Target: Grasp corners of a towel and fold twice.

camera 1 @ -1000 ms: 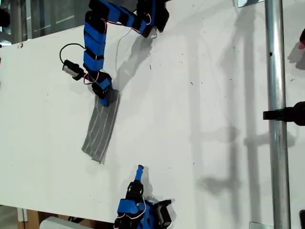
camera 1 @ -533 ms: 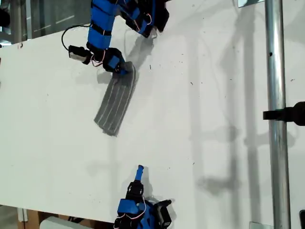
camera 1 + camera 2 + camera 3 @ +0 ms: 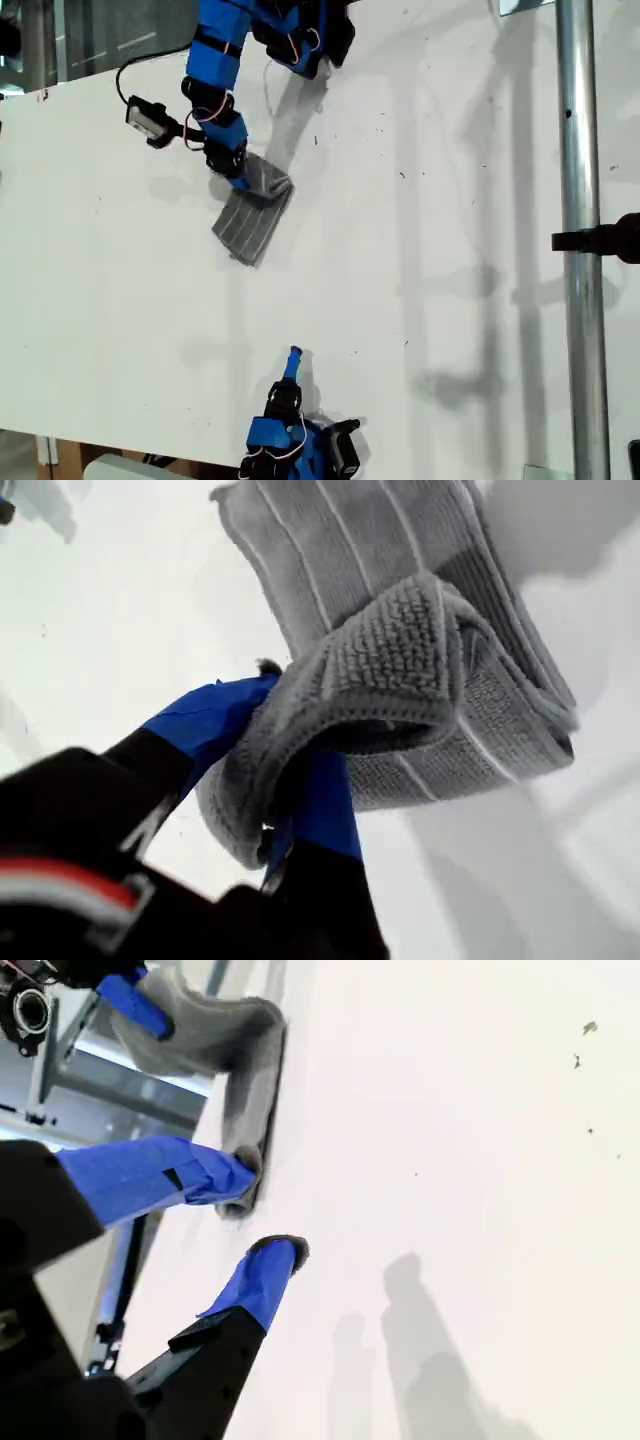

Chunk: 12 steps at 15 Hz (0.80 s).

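The grey striped towel (image 3: pixel 250 222) lies folded into a narrow strip on the white table, near the top of the exterior view. One end is lifted and curled back over the rest. My first gripper (image 3: pixel 238 178) is shut on that raised end, and the cloth wraps around both blue fingers (image 3: pixel 330 805). My second gripper (image 3: pixel 293 356) rests low by the table's bottom edge in the exterior view, open and holding nothing. Its own camera shows its parted jaws (image 3: pixel 265 1208) and, far off, the towel (image 3: pixel 240 1055). Which corners are pinched cannot be told.
A vertical metal pole (image 3: pixel 577 250) with a black clamp (image 3: pixel 610 238) stands at the exterior view's right. The table's edges run along the exterior view's top left and bottom. White tabletop (image 3: pixel 420 250) separates the two arms.
My first gripper dragged the towel's end up the exterior view, then came back down over it. The strip now lies shorter, with its held end curled over. My second gripper stayed still.
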Each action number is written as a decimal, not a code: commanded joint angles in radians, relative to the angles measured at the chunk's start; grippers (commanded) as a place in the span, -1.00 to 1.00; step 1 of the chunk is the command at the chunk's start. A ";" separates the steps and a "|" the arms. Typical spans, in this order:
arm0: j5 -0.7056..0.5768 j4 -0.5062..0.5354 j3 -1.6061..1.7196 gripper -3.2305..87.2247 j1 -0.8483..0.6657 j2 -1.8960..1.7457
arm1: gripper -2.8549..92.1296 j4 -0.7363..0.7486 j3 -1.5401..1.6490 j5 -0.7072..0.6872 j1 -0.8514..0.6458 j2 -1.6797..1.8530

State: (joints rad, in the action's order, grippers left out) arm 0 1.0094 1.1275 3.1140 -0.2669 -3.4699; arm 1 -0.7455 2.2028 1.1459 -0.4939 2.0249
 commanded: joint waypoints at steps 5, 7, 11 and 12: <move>0.011 0.005 0.006 -0.66 0.003 -0.008 | -0.73 0.238 -0.549 -0.046 -0.017 -0.525; 0.012 0.006 0.006 -0.67 0.003 -0.008 | -0.50 0.402 -0.537 -0.046 -0.048 -0.520; 0.012 0.008 0.006 -0.68 0.003 -0.008 | -0.57 0.479 -0.701 -0.035 -0.097 -0.595; 0.012 0.008 0.006 -0.68 0.002 -0.008 | -0.57 0.509 -0.721 -0.035 -0.094 -0.580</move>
State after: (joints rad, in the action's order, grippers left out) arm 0 1.0109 1.1275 3.1140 -0.2669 -3.4699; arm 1 -0.2777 1.5723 1.1121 -0.5860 1.4097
